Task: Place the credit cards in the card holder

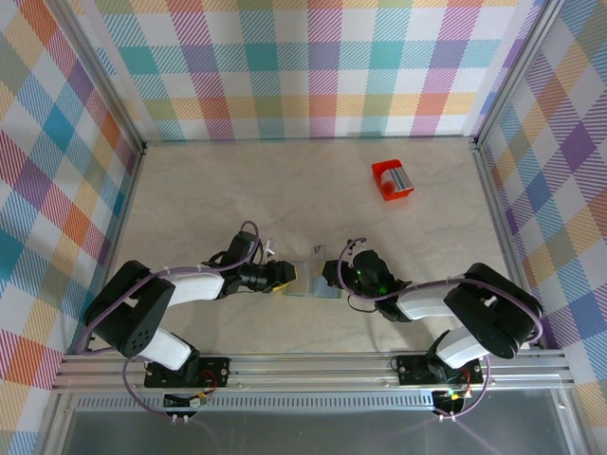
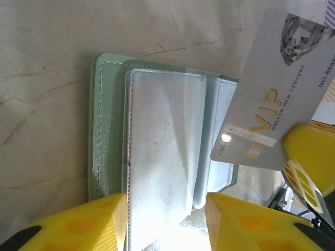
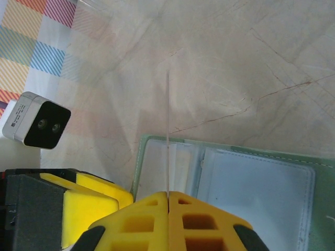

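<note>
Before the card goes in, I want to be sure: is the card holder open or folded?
Open. The card holder lies spread on the table, with its clear inner pockets facing up in both wrist views.

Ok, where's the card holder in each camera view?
Top external: card holder, just below centre.
Left wrist: centre, lying open.
Right wrist: lower right, open.
Shared landmark: grey card, upper right in left wrist, edge-on at centre in right wrist.

walls [image 1: 313, 66]: pastel plaid cloth, three sides | tabletop [image 1: 237, 190]: beige marble-look | frame [image 1: 313, 365]: aluminium rail, near edge
</note>
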Motion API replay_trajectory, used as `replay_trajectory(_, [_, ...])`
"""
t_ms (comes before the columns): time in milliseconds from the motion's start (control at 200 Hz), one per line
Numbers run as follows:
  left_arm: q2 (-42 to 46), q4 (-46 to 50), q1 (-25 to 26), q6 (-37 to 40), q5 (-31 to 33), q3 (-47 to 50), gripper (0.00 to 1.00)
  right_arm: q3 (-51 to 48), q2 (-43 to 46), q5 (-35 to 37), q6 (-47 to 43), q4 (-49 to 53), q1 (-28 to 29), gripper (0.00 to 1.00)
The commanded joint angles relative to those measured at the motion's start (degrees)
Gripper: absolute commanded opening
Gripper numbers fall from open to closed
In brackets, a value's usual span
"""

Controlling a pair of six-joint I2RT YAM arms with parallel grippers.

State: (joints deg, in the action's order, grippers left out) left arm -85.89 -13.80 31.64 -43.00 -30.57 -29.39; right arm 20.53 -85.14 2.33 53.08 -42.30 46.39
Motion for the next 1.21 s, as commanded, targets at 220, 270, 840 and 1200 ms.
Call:
replay_trajectory(220, [-1.72,-2.65,0.79,-0.14,-0.37,0.56,0.43,2.4,-2.66,-0.49,-0.14,-1.58,-0.44,0.0])
replay_trajectory(270, [-1.89,-2.81,0.79,-0.14,-0.37,0.64,0.43,2.49,-2.66,-0.11,0.05,-1.17,-0.42,0.0])
replay_trajectory(840, [-2.99,-5.01,0.79,-1.51,0.07,1.5,0.43,2.41,-2.93,0.07,1.57,3.14,-0.42,0.0])
replay_trajectory(1200, [-2.27,-5.18,0.79,-2.0,0.86,2.32,0.43,1.55,-2.99,-3.5,3.01,4.33,-0.42,0.0])
